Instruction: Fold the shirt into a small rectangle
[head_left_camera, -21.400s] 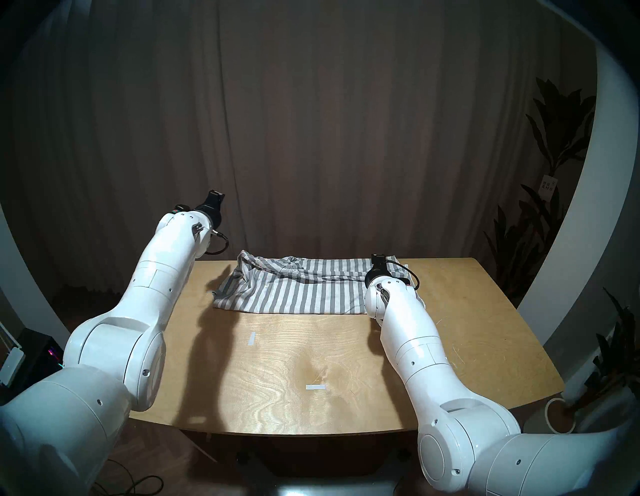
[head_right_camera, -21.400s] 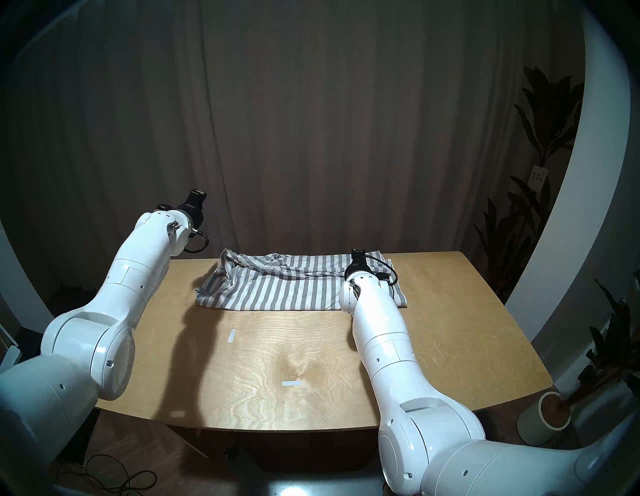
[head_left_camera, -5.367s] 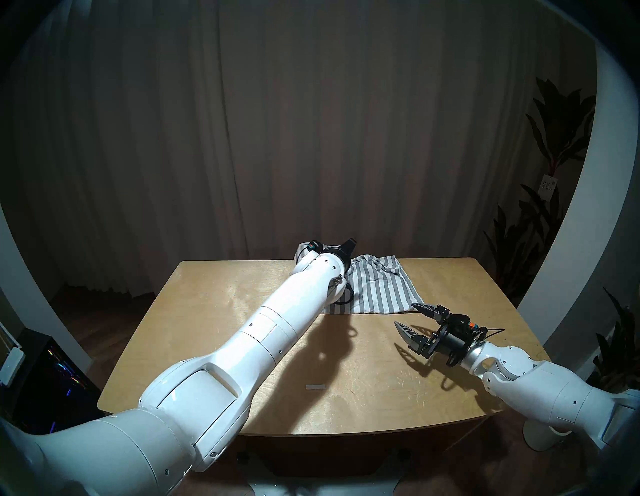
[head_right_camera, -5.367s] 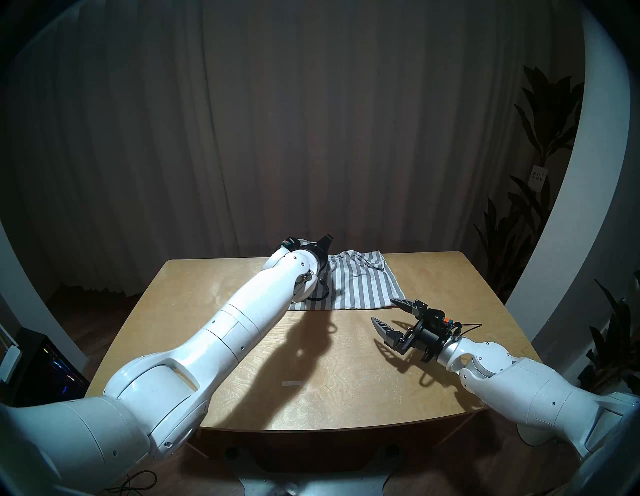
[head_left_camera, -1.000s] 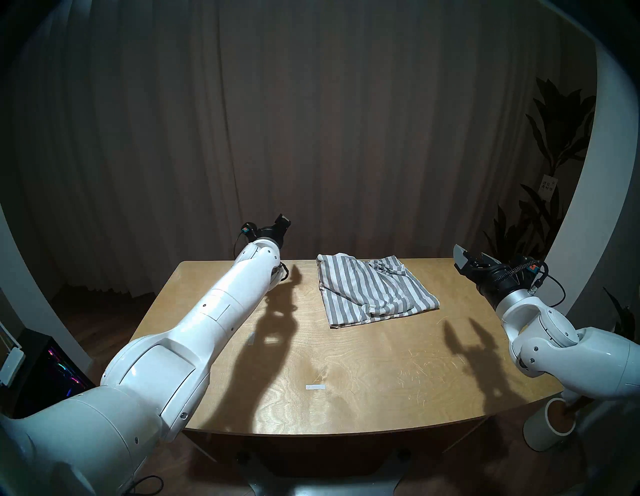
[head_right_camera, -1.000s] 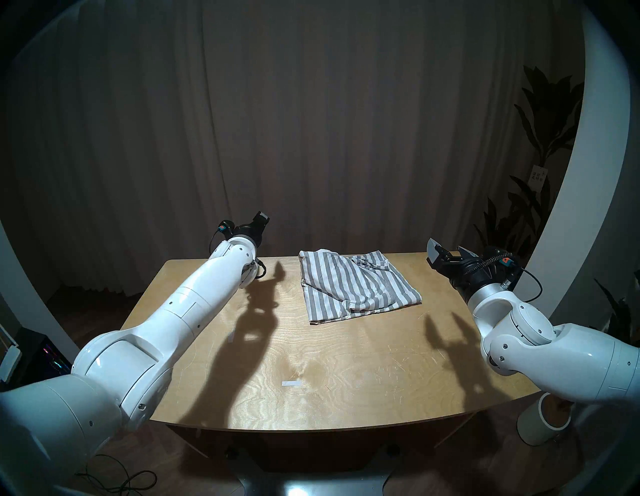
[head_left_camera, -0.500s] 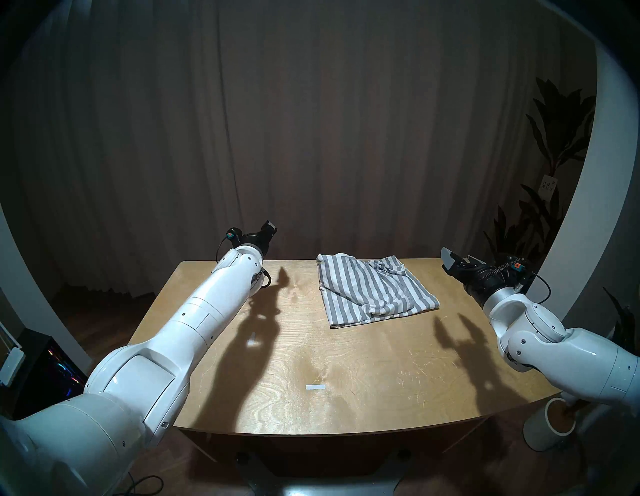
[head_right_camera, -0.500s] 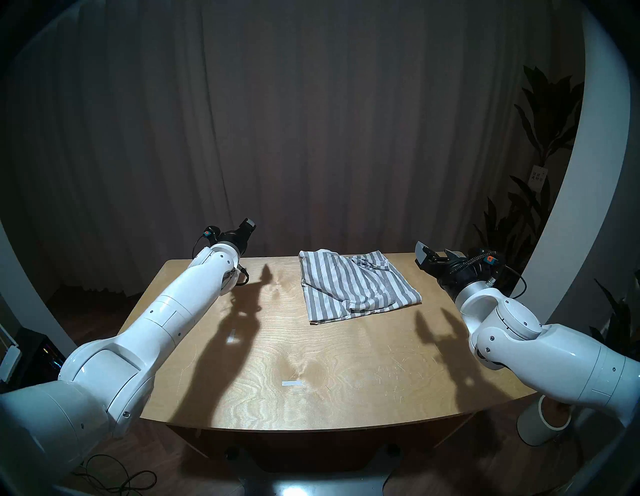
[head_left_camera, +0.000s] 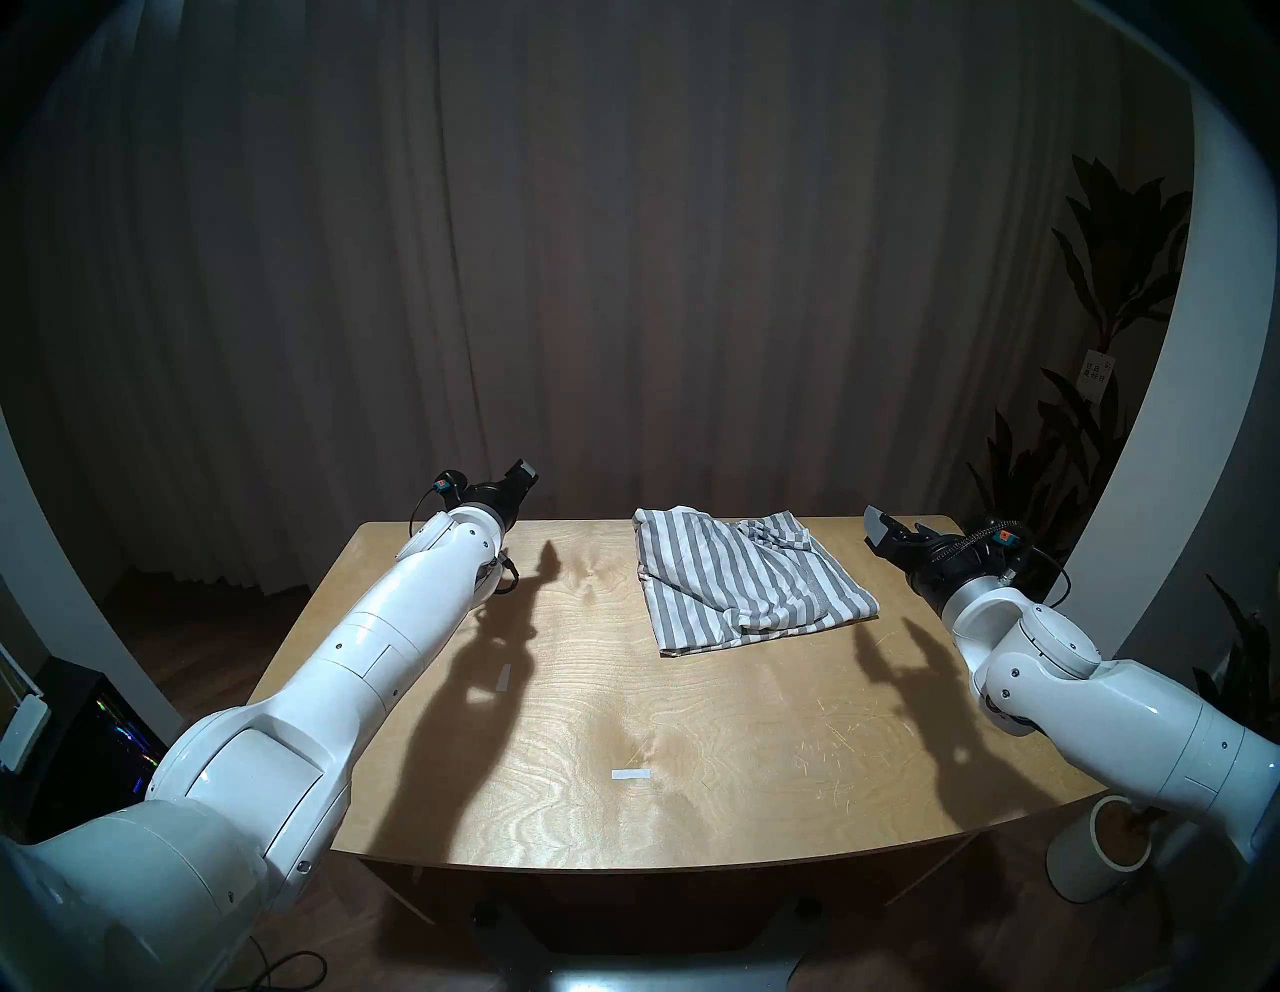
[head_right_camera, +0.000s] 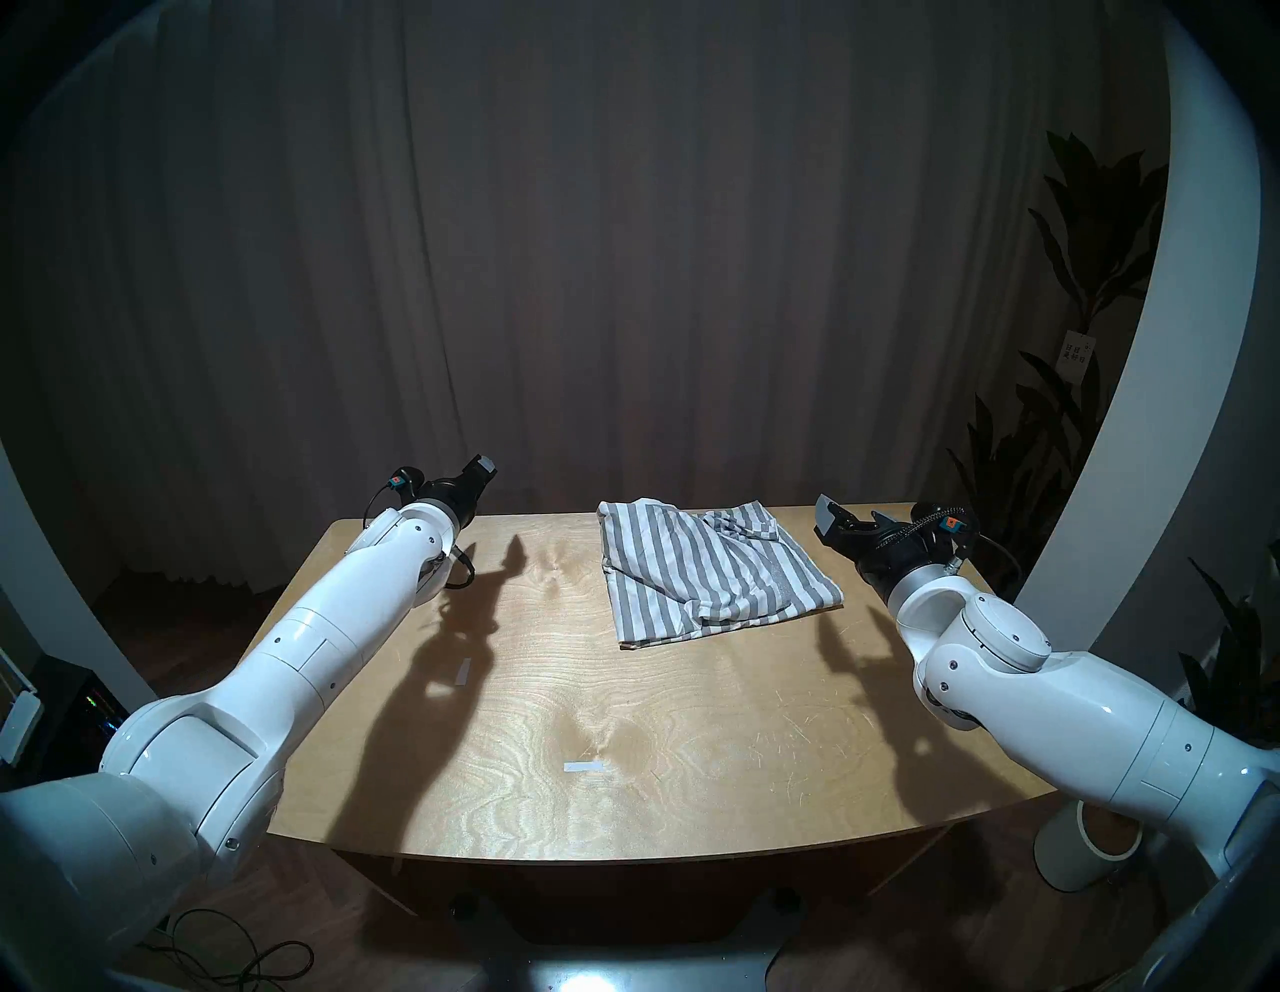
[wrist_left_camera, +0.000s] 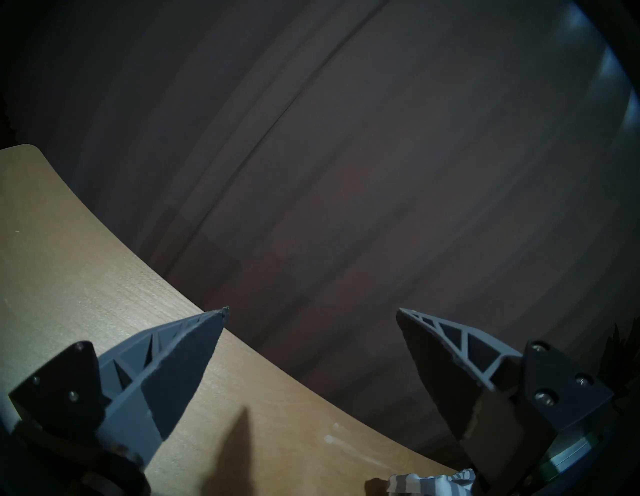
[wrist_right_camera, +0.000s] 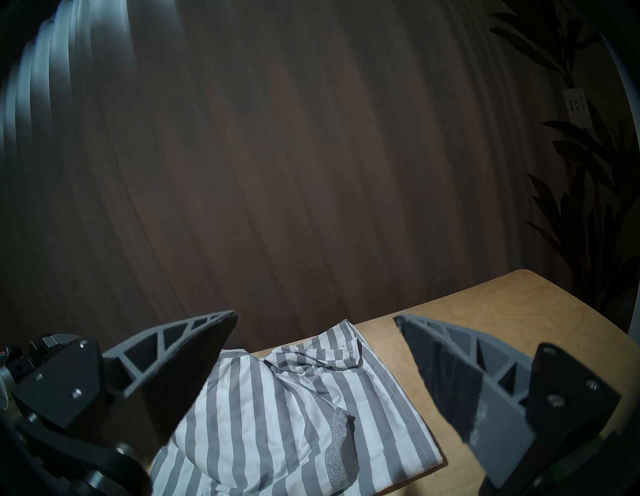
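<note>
The grey and white striped shirt (head_left_camera: 748, 585) lies folded into a rough, rumpled rectangle at the far right-centre of the wooden table (head_left_camera: 692, 817). A grey ribbed band (wrist_right_camera: 337, 446) shows on its top layer. My left gripper (head_left_camera: 523, 474) is open and empty, raised over the far left edge of the table, well left of the shirt. In the left wrist view (wrist_left_camera: 311, 310) only a scrap of the shirt (wrist_left_camera: 433, 485) shows. My right gripper (head_left_camera: 897, 528) is open and empty, raised just right of the shirt. The right wrist view (wrist_right_camera: 316, 316) looks down on the shirt (wrist_right_camera: 277, 415).
Two short white tape marks (head_left_camera: 632, 774) (head_left_camera: 503, 677) are stuck on the table top. A dark curtain hangs behind the table. Potted plants (head_left_camera: 1108, 415) and a white pot (head_left_camera: 1101, 859) stand at the right. A dark box with lights (head_left_camera: 104, 727) is at the left.
Earlier the shirt was a wide strip and was folded over to the right. In the last second my left gripper moved left and lower. My right gripper moved left toward the shirt. The shirt has not moved.
</note>
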